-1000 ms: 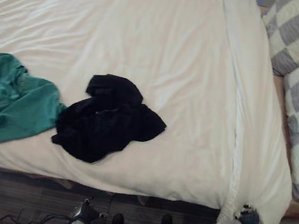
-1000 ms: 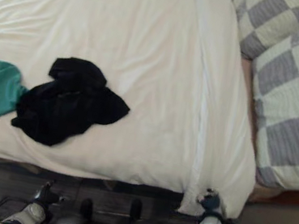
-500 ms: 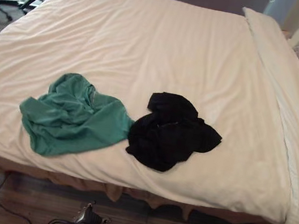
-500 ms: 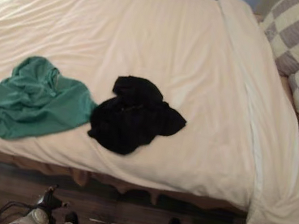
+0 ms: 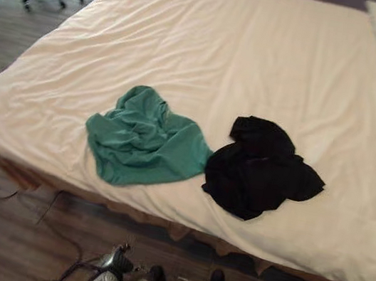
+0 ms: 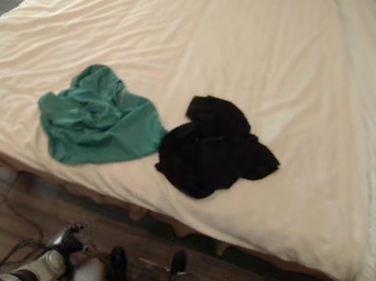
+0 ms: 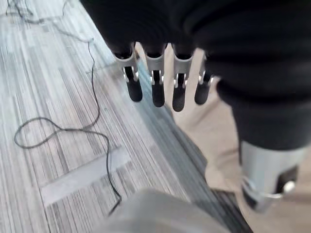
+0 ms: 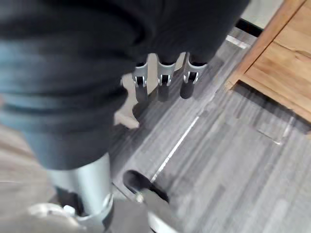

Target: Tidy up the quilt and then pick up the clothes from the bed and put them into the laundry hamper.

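Both arms hang low beside the bed [image 5: 16, 173]: left hand [image 7: 160, 73] and right hand [image 8: 163, 80] point floorward, fingers loosely straight, empty; green garment [image 5: 146, 138] touches black garment [image 5: 262, 169].

no readable text, label, number or sign on anything in view
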`<state>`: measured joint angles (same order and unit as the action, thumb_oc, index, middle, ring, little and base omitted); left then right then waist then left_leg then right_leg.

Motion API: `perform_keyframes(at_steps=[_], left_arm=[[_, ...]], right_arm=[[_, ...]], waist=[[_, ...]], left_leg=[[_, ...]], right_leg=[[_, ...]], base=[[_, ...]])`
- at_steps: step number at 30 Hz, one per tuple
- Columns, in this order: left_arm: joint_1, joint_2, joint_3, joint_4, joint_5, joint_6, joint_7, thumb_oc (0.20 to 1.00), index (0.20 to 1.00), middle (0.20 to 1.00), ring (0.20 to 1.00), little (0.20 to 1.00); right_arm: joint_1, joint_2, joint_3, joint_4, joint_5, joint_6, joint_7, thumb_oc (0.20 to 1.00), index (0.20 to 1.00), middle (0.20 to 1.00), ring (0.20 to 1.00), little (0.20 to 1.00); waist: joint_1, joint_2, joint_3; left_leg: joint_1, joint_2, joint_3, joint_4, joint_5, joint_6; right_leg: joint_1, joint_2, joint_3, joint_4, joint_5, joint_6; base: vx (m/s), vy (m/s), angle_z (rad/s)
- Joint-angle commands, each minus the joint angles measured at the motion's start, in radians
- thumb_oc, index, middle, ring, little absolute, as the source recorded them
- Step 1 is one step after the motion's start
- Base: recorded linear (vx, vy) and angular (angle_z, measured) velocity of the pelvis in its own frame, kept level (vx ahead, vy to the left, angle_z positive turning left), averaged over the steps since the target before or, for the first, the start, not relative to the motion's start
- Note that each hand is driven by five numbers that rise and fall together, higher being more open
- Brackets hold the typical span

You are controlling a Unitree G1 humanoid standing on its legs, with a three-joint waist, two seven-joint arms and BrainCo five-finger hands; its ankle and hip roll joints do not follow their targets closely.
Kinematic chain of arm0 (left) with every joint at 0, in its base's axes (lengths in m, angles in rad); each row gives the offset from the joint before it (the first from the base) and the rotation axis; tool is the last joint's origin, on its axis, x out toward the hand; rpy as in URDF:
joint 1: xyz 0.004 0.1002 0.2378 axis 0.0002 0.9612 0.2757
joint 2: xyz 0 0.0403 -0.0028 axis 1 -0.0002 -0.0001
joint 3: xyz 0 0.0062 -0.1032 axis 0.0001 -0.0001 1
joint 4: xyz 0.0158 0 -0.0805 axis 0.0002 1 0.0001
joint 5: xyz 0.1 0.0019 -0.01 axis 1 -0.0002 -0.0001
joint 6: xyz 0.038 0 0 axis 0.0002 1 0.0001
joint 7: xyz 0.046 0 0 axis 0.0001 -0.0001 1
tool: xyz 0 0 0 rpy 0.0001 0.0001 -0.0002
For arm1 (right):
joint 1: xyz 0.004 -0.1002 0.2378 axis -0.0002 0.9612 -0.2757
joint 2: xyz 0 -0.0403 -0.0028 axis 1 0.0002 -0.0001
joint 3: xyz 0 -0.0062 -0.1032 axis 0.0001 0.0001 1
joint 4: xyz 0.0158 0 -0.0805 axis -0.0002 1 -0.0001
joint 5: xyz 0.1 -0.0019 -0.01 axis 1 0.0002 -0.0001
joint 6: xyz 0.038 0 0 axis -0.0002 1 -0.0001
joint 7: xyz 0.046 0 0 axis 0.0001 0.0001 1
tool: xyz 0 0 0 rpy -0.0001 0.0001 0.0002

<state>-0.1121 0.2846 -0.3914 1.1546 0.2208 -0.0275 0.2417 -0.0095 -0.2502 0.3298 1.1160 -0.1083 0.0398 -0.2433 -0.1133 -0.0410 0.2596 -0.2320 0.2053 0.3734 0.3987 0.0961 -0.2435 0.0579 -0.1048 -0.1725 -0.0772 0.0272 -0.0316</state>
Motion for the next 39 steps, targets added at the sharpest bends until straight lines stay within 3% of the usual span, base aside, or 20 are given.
perform_keyframes(at_steps=[1, 4, 5, 7, 9, 10, 11, 13, 14, 16, 17, 19, 20, 27, 28, 29, 30, 31, 34, 39], left_arm=[[0.000, -0.024, -0.037, -0.018, 0.056, -0.025, 0.005, 1.000, 1.000, 1.000, 1.000, 1.000], [-0.003, -0.032, -0.023, -0.012, 0.024, -0.028, 0.006, 1.000, 1.000, 1.000, 1.000, 1.000], [-0.012, -0.033, -0.026, 0.007, 0.017, -0.028, -0.008, 1.000, 1.000, 1.000, 1.000, 1.000], [-0.019, -0.034, -0.039, 0.012, 0.029, -0.025, -0.014, 1.000, 1.000, 1.000, 1.000, 1.000], [-0.057, -0.030, -0.049, 0.002, 0.025, -0.024, -0.014, 1.000, 1.000, 1.000, 1.000, 1.000], [-0.075, -0.021, -0.046, -0.009, 0.020, -0.021, -0.008, 1.000, 1.000, 1.000, 1.000, 1.000], [-0.088, -0.006, -0.039, -0.022, 0.007, -0.020, -0.003, 1.000, 1.000, 1.000, 1.000, 1.000], [-0.101, 0.012, -0.013, -0.055, -0.035, -0.024, 0.000, 1.000, 1.000, 1.000, 1.000, 1.000], [-0.102, 0.016, -0.011, -0.055, -0.043, -0.021, 0.002, 1.000, 1.000, 1.000, 1.000, 1.000], [-0.086, 0.011, -0.007, -0.032, -0.034, -0.015, 0.009, 1.000, 1.000, 1.000, 1.000, 1.000], [-0.084, 0.007, 0.000, -0.012, -0.035, -0.013, 0.012, 1.000, 1.000, 1.000, 1.000, 1.000], [-0.079, 0.003, 0.004, 0.011, -0.030, -0.008, 0.013, 1.000, 1.000, 1.000, 1.000, 1.000], [-0.068, -0.005, 0.028, 0.042, -0.043, -0.005, 0.027, 1.000, 1.000, 1.000, 1.000, 1.000], [0.017, -0.036, 0.195, 0.128, -0.197, 0.011, 0.089, 1.000, 1.000, 1.000, 1.000, 1.000], [0.072, -0.008, 0.333, 0.143, -0.322, 0.004, 0.142, 1.000, 1.000, 1.000, 1.000, 1.000], [0.107, 0.014, 0.399, 0.147, -0.370, -0.010, 0.155, 1.000, 1.000, 1.000, 1.000, 1.000], [0.107, 0.014, 0.399, 0.147, -0.370, -0.010, 0.155, 1.000, 1.000, 1.000, 1.000, 1.000], [0.142, 0.061, 0.468, 0.103, -0.407, -0.031, 0.180, 1.000, 1.000, 1.000, 1.000, 1.000], [0.176, 0.148, 0.539, -0.093, -0.407, -0.065, 0.219, 1.000, 1.000, 1.000, 1.000, 1.000], [0.185, 0.302, 0.611, -0.504, -0.251, -0.102, 0.290, 1.000, 1.000, 1.000, 1.000, 1.000]], right_arm=[[-0.014, -0.010, 0.018, -0.075, 0.001, -0.012, -0.003, 1.000, 1.000, 1.000, 1.000, 1.000], [-0.016, -0.034, 0.008, -0.108, 0.000, -0.010, 0.007, 1.000, 1.000, 1.000, 1.000, 1.000], [-0.002, -0.038, -0.009, -0.113, -0.002, -0.010, 0.017, 1.000, 1.000, 1.000, 1.000, 1.000], [0.013, -0.036, -0.025, -0.118, -0.003, -0.011, 0.020, 1.000, 1.000, 1.000, 1.000, 1.000], [0.003, -0.018, -0.024, -0.119, 0.007, -0.004, 0.021, 1.000, 1.000, 1.000, 1.000, 1.000], [-0.009, -0.002, -0.026, -0.124, 0.019, -0.002, 0.016, 1.000, 1.000, 1.000, 1.000, 1.000], [-0.029, 0.012, -0.026, -0.130, 0.035, -0.004, 0.013, 1.000, 1.000, 1.000, 1.000, 1.000], [-0.063, 0.027, -0.004, -0.132, 0.037, -0.015, 0.013, 1.000, 1.000, 1.000, 1.000, 1.000], [-0.065, 0.026, 0.003, -0.131, 0.033, -0.018, 0.015, 1.000, 1.000, 1.000, 1.000, 1.000], [-0.052, 0.023, 0.004, -0.122, 0.046, -0.033, 0.019, 1.000, 1.000, 1.000, 1.000, 1.000], [-0.051, 0.023, 0.001, -0.103, 0.053, -0.035, 0.013, 1.000, 1.000, 1.000, 1.000, 1.000], [-0.042, 0.027, -0.004, -0.072, 0.054, -0.030, 0.010, 1.000, 1.000, 1.000, 1.000, 1.000], [-0.034, 0.033, -0.024, -0.013, 0.075, -0.028, 0.002, 1.000, 1.000, 1.000, 1.000, 1.000], [-0.011, 0.021, -0.130, 0.083, 0.138, -0.026, -0.051, 1.000, 1.000, 1.000, 1.000, 1.000], [0.008, -0.005, -0.197, 0.068, 0.185, -0.040, -0.075, 1.000, 1.000, 1.000, 1.000, 1.000], [0.024, -0.029, -0.238, 0.044, 0.208, -0.048, -0.088, 1.000, 1.000, 1.000, 1.000, 1.000], [0.024, -0.029, -0.238, 0.044, 0.208, -0.048, -0.088, 1.000, 1.000, 1.000, 1.000, 1.000], [0.063, -0.075, -0.313, -0.054, 0.237, -0.072, -0.113, 1.000, 1.000, 1.000, 1.000, 1.000], [0.123, -0.161, -0.408, -0.253, 0.213, -0.095, -0.151, 1.000, 1.000, 1.000, 1.000, 1.000], [0.145, -0.318, -0.532, -0.483, 0.086, -0.104, -0.216, 1.000, 1.000, 1.000, 1.000, 1.000]], waist=[[-0.011, 0.016, 0.001], [-0.004, 0.027, -0.020], [-0.014, 0.050, -0.046], [-0.024, 0.054, -0.058], [-0.033, 0.034, -0.056], [-0.022, 0.023, -0.050], [-0.011, 0.019, -0.044], [0.004, 0.022, -0.041], [-0.003, 0.022, -0.036], [-0.027, 0.028, -0.018], [-0.025, 0.028, -0.021], [-0.022, 0.026, -0.025], [-0.025, 0.025, -0.037], [-0.002, 0.007, -0.080], [0.006, 0.000, -0.083], [0.009, -0.002, -0.085], [0.009, -0.002, -0.087], [0.008, -0.003, -0.086], [0.003, -0.001, -0.075], [-0.001, 0.001, -0.080]], left_leg=[[0.111, 0.022, -0.064, -0.256, -0.026, 0.067], [0.170, 0.084, -0.230, -0.436, 0.001, 0.070], [0.206, 0.089, -0.257, -0.486, -0.016, 0.057], [0.214, 0.073, -0.244, -0.486, -0.035, 0.053], [0.235, 0.018, -0.237, -0.486, -0.064, 0.074], [0.245, 0.004, -0.201, -0.486, -0.077, 0.092], [0.257, 0.002, -0.160, -0.486, -0.086, 0.105], [0.277, -0.005, -0.105, -0.486, -0.094, 0.124], [0.288, -0.016, -0.096, -0.486, -0.096, 0.134], [0.296, -0.063, -0.109, -0.486, -0.093, 0.161], [0.295, -0.083, -0.116, -0.486, -0.099, 0.167], [0.297, -0.096, -0.122, -0.486, -0.103, 0.173], [0.292, -0.112, -0.134, -0.486, -0.107, 0.177], [0.316, -0.118, -0.126, -0.486, -0.118, 0.178], [0.331, -0.117, -0.128, -0.486, -0.119, 0.176], [0.337, -0.116, -0.128, -0.486, -0.121, 0.174], [0.334, -0.115, -0.128, -0.486, -0.119, 0.174], [0.340, -0.115, -0.129, -0.486, -0.120, 0.170], [0.348, -0.117, -0.136, -0.486, -0.123, 0.169], [0.345, -0.112, -0.136, -0.486, -0.129, 0.170]], right_leg=[[0.018, -0.066, 0.039, 0.023, -0.112, 0.139], [0.011, -0.119, 0.098, 0.015, -0.103, 0.181], [0.015, -0.143, 0.113, 0.007, -0.088, 0.206], [0.020, -0.170, 0.112, 0.008, -0.068, 0.224], [-0.032, -0.223, 0.130, 0.058, 0.015, 0.247], [-0.077, -0.235, 0.118, 0.087, 0.039, 0.240], [-0.107, -0.242, 0.063, 0.112, 0.053, 0.227], [-0.148, -0.211, -0.068, 0.179, 0.024, 0.212], [-0.161, -0.166, -0.059, 0.212, 0.006, 0.211], [-0.174, 0.013, 0.076, 0.265, -0.082, 0.199], [-0.137, 0.035, 0.088, 0.234, -0.103, 0.175], [-0.119, 0.034, 0.095, 0.211, -0.107, 0.155], [-0.102, 0.043, 0.135, 0.171, -0.097, 0.146], [-0.007, 0.010, 0.107, 0.032, -0.060, 0.153], [0.024, 0.002, 0.094, 0.009, -0.056, 0.158], [0.036, -0.004, 0.087, 0.002, -0.055, 0.160], [0.033, -0.004, 0.087, 0.001, -0.053, 0.160], [0.043, -0.008, 0.081, -0.001, -0.053, 0.164], [0.057, -0.013, 0.071, 0.001, -0.058, 0.169], [0.054, -0.021, 0.064, -0.004, -0.053, 0.176]], base=[[0.35, 0.649, -0.20], [0.25, 0.634, -0.62], [0.17, 0.562, -0.94], [0.16, 0.492, -0.59], [0.10, 0.524, -0.39], [-0.01, 0.408, -0.55], [-0.03, 0.380, -0.72], [-0.02, 0.359, -1.42], [0.00, 0.359, -1.60], [0.03, 0.384, -1.02], [0.03, 0.218, -0.44], [0.04, 0.066, 0.47], [0.05, 0.047, 0.70], [0.09, -0.028, 0.15], [0.09, -0.035, 0.07], [0.08, -0.037, 0.05], [0.07, -0.018, 0.02], [0.06, -0.012, 0.05], [0.04, -0.003, 0.20], [0.01, -0.004, 0.11]])
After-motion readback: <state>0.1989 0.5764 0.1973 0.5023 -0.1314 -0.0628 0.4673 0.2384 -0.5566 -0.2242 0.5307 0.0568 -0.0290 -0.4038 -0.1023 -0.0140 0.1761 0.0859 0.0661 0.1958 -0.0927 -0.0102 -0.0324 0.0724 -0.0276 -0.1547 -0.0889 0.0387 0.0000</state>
